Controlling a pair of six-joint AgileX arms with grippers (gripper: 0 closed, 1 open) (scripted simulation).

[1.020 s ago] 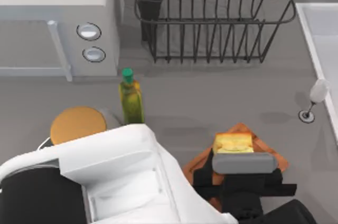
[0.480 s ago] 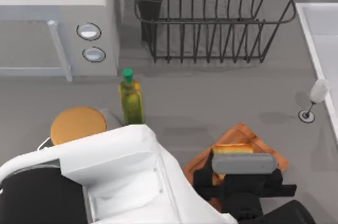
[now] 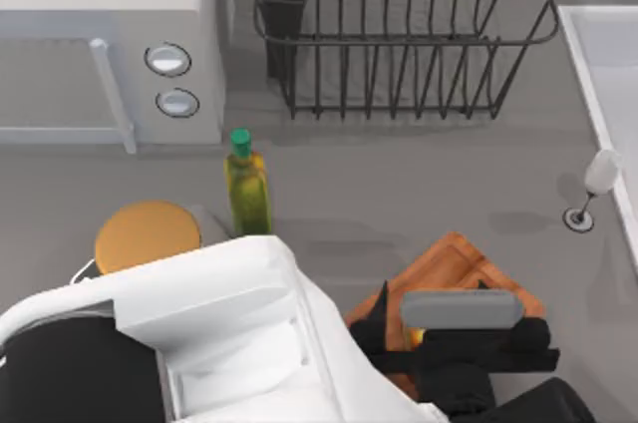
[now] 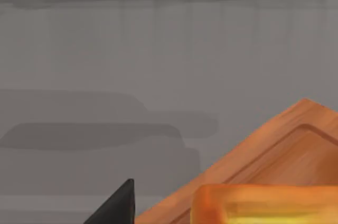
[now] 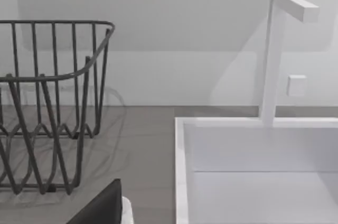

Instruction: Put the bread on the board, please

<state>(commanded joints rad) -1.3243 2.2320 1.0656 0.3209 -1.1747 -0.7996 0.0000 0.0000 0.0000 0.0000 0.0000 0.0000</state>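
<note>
1. Left gripper (image 3: 454, 335) is at work, low over the board (image 3: 461, 261), near the table's front edge and right of centre; the white left arm reaches in to it from the front-left.
2. Grip state of left gripper: can't tell; the top view covers it w/ the gripper's own grey body, and the left wrist view does not settle whether it clamps the bread (image 4: 264, 205) or has let go.
3. Bread lies directly under the left gripper; in the top view just a yellow sliver pokes out beneath the grey body; in the left wrist view it sits inside the board's grooved rim and looks to be resting on the wood, though contact isn't certain.
4. Board lies at an angle under the gripper, one corner pointing away beyond it; rim and inner field are bare on that far side.
5. Olive-oil bottle (image 3: 246, 187) stands upright, well off to the gripper's left and farther back; round tan plate (image 3: 148, 233) is left of that, partly tucked under the left arm.
6. Wire dish rack (image 3: 399, 34) is far beyond the gripper; microwave (image 3: 110, 44) is far beyond and left; wine glass (image 3: 596, 184) is off to its right by the sink (image 3: 603, 54).
7. Right gripper (image 5: 103, 208) is idle, facing rack and sink; its state can't be told either.
</note>
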